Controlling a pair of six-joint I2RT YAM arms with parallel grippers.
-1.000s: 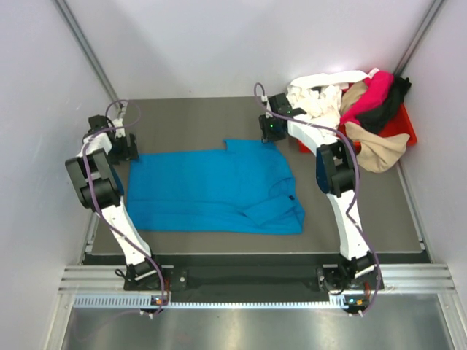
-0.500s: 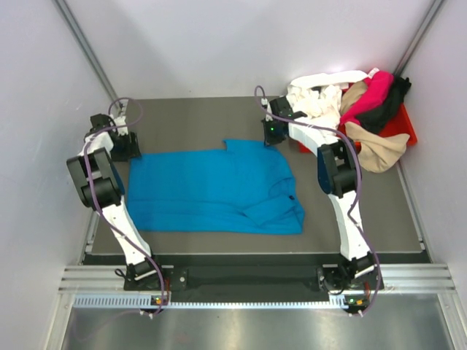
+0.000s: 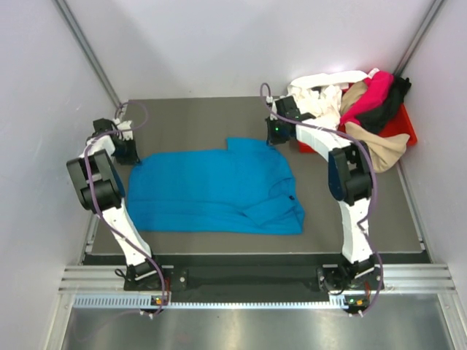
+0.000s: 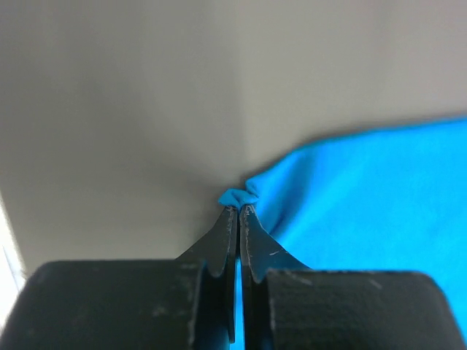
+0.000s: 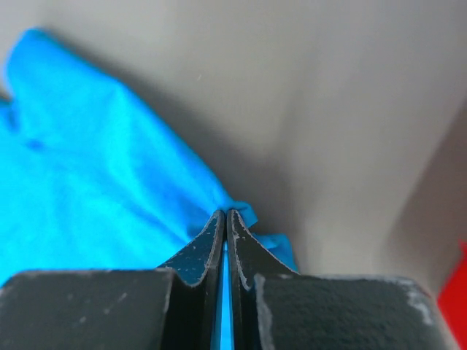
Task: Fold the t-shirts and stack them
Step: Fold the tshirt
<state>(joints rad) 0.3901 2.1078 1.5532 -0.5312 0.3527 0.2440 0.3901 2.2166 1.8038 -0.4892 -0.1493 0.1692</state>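
A bright blue t-shirt lies spread on the grey mat. My left gripper pinches its far left corner; in the left wrist view the blue t-shirt bunches at the tips of the gripper, which is shut on it. My right gripper holds the far right corner; in the right wrist view the gripper is shut on the blue t-shirt. White, magenta, black and tan t-shirts lie heaped at the back right.
A red tray under the heap sits at the back right corner. White walls close in the mat on the left, far and right sides. A folded-over flap of the blue shirt lies near its front right corner.
Both grippers have closed on the shirt's far corners, the right first, then the left. The right arm has shifted slightly to the right and back.
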